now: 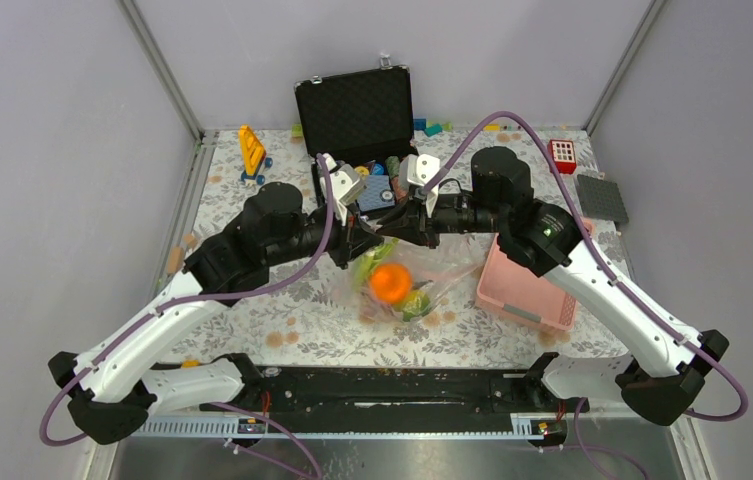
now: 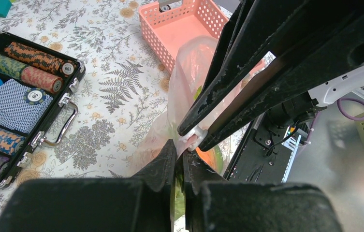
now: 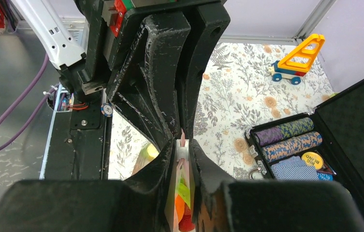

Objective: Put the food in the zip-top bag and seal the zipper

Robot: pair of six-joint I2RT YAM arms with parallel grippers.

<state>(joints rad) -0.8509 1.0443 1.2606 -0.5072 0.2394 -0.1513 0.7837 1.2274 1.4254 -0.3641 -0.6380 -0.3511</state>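
Observation:
The clear zip-top bag (image 1: pixel 407 290) hangs lifted over the table's middle, with the orange (image 1: pixel 390 282) and green food (image 1: pixel 414 303) inside. My left gripper (image 1: pixel 367 240) and right gripper (image 1: pixel 399 232) meet tip to tip at its mouth. In the left wrist view my left gripper (image 2: pixel 182 151) is shut on the bag's top edge (image 2: pixel 189 72). In the right wrist view my right gripper (image 3: pixel 183 147) is shut on the white slider (image 3: pixel 182 152) of the pink zipper (image 3: pixel 183 137). Orange (image 3: pixel 179 205), green (image 3: pixel 184 189) and red pieces (image 3: pixel 186 223) show below it.
An open black case of poker chips (image 1: pixel 357 110) stands at the back, also in the left wrist view (image 2: pixel 15 96). A pink slatted basket (image 1: pixel 527 290) lies right of the bag. A yellow toy (image 1: pixel 252 150) sits at the back left. A red block (image 1: pixel 562 155) and a grey plate (image 1: pixel 602 198) are at the back right.

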